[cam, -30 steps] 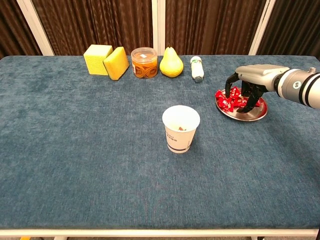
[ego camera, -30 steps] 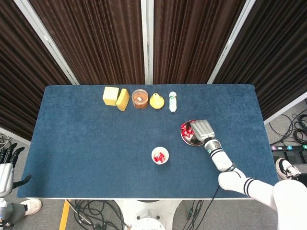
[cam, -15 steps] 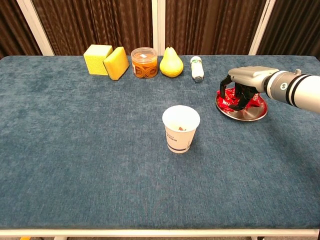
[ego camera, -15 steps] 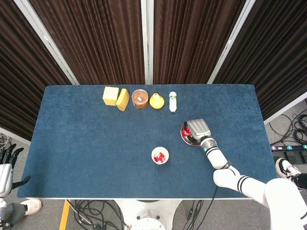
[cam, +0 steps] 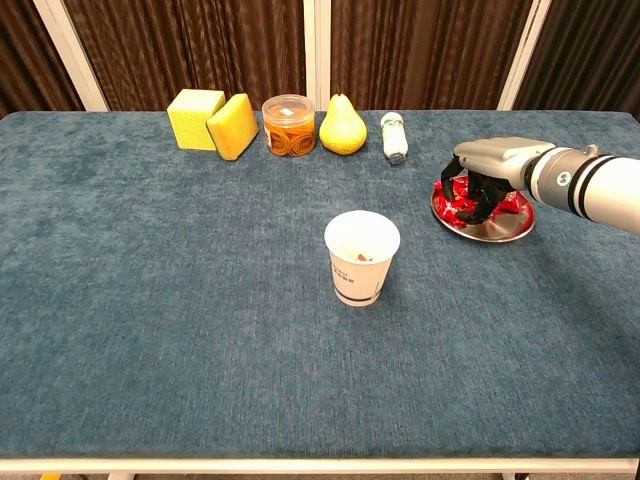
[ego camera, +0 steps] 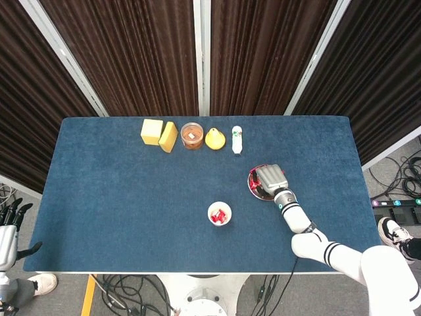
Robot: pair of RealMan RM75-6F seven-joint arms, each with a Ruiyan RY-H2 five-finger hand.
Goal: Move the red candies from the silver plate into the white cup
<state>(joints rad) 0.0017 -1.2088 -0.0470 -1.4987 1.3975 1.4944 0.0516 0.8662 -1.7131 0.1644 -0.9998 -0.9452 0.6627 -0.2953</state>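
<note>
Reaching hand: the right hand (cam: 487, 180) sits over the plate (cam: 500, 229) at the right of the chest view, dark fingers (cam: 478, 201) curled down into the candies (cam: 461, 203); whether a candy is already pinched I cannot tell, since the palm hides the fingertips.
Other hand: the left hand (ego camera: 8, 224) hangs off the tabletop (ego camera: 131, 210) at the lower left of the head view, fingers apart, holding nothing.
Candies: piled on the plate's left half, right under the fingers; a few more lie inside the cup (cam: 361, 257).
Cup: upright near frame centre, well apart from the plate, to its lower left.
Doing it well: pinch a single wrapper firmly, lift straight up so the shallow plate does not tip or slide, then carry left and release only when squarely over the cup mouth.
Watch for: the light cup being knocked by a low approach.
</note>
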